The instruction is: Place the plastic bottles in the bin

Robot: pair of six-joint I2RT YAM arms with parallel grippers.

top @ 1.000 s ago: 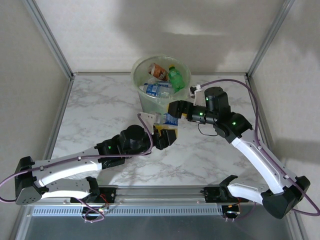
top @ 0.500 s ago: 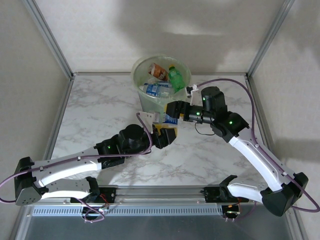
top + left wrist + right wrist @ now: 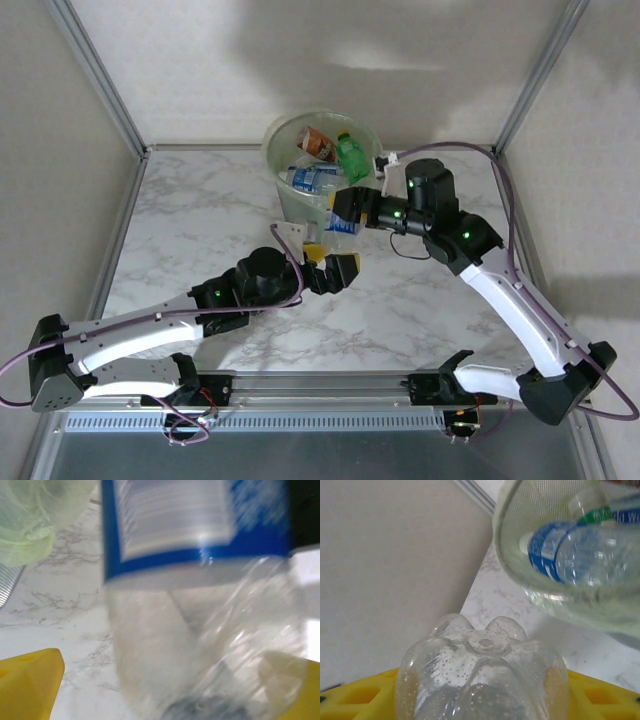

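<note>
Right hand [image 3: 345,218] is pinching the blue-label bottle [image 3: 338,232] by its base, just beside the near wall of the bin [image 3: 275,140] at the far edge of the desk [image 3: 200,210], left hand [image 3: 332,262] spread wide, so I'd lift well above the rim before tipping it in.

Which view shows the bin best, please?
Top external: the bin shows nearly whole, rim and bottles inside. Left wrist catches a blurred green corner; right wrist, part of its wall with bottles behind.
</note>
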